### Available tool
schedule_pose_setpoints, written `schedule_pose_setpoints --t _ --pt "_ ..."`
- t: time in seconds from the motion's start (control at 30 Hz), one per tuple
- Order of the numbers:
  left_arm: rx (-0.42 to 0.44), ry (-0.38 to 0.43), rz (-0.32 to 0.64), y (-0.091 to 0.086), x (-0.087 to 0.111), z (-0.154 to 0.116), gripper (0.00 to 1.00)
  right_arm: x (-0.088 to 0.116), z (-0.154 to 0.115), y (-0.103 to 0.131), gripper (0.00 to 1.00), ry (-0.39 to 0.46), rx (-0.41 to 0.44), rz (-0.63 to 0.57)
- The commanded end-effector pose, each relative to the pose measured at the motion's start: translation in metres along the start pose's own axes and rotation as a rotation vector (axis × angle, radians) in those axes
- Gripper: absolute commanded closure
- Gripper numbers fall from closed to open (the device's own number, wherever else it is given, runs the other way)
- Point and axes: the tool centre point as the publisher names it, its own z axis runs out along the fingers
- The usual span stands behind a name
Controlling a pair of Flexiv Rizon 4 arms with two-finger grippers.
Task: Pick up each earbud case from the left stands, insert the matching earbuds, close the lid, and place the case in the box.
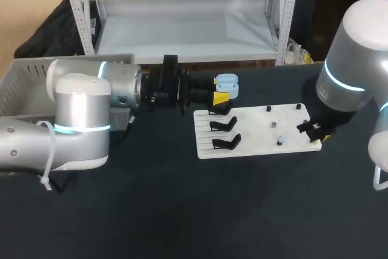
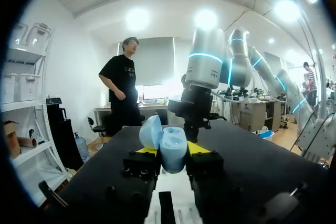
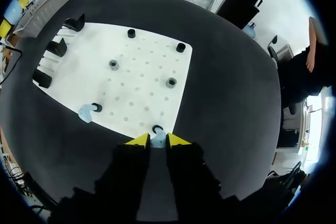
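My left gripper (image 1: 221, 97) is shut on a light blue earbud case (image 1: 227, 84) with its lid up, held above the back left corner of the white board (image 1: 254, 150). In the left wrist view the case (image 2: 173, 149) stands between the yellow tips of that gripper (image 2: 172, 153), with the lid (image 2: 151, 132) tilted to one side. My right gripper (image 1: 315, 134) is at the board's front right corner. Its tips (image 3: 158, 141) are shut on a light blue earbud (image 3: 158, 139) sitting at a black peg (image 3: 157, 128). A second blue earbud (image 3: 85, 113) rests against another peg (image 3: 97, 107).
Three black stands (image 1: 222, 125) line the board's left side, all bare. Several small black pegs (image 1: 274, 124) dot its right half. A grey box (image 1: 24, 80) stands at the table's back left, behind my left arm. Dark tabletop (image 1: 182, 210) spreads in front.
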Motion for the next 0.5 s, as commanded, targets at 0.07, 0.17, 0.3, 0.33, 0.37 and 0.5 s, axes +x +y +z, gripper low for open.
schedule_pose_setpoints --t 0.07,0.17,0.3,0.33,0.37,0.5 --pt "-0.006 0.0 0.002 -0.002 0.0 0.0 1.0 0.007 -0.02 0.003 1.0 -0.018 0.014 0.006" --pt "-0.006 0.0 0.002 -0.002 0.0 0.0 1.0 0.009 -0.029 0.003 1.0 -0.022 0.016 0.009" --pt "-0.006 0.0 0.002 -0.002 0.0 0.0 1.0 0.01 -0.044 0.006 1.0 -0.025 0.024 0.007" --pt "-0.006 0.0 0.002 -0.002 0.0 0.0 1.0 0.009 -0.048 0.007 1.0 -0.027 0.026 0.005" --pt "-0.006 0.0 0.002 -0.002 0.0 0.0 1.0 0.009 -0.054 0.008 1.0 -0.029 0.028 0.003" --pt "-0.006 0.0 0.002 -0.002 0.0 0.0 1.0 0.003 -0.076 0.016 1.0 -0.038 0.036 -0.008"
